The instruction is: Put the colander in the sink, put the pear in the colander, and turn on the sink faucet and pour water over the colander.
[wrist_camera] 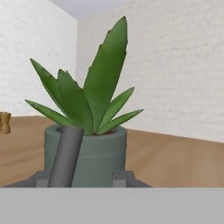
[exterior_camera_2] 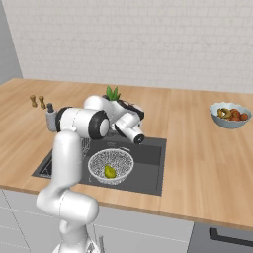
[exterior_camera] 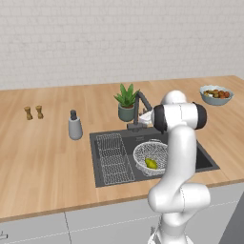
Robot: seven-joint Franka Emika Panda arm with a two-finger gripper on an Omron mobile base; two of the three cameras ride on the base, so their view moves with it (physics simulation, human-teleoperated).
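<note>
The white wire-mesh colander [exterior_camera: 143, 148] [exterior_camera_2: 99, 160] sits in the dark grey sink [exterior_camera: 204, 159] [exterior_camera_2: 148, 158], and the yellow-green pear [exterior_camera: 151, 163] [exterior_camera_2: 109, 172] lies inside it. The dark sink faucet [exterior_camera: 138, 107] rises at the back rim of the basin. My arm reaches over the sink to the faucet. In the hand view, my gripper [wrist_camera: 81, 178] points at the potted plant, its fingertips [wrist_camera: 121, 177] apart, and a dark grey bar of the faucet [wrist_camera: 65, 157] rises between them, close to the left tip with a gap on the right. I see no water running.
A potted plant [exterior_camera: 126, 102] [wrist_camera: 92, 109] stands just behind the faucet. A flat wire rack [exterior_camera: 113, 158] lies in the sink's left half. A soap dispenser [exterior_camera: 75, 126] and two small shakers [exterior_camera: 33, 113] stand to the left, a fruit bowl [exterior_camera: 216, 94] [exterior_camera_2: 230, 115] at the far right.
</note>
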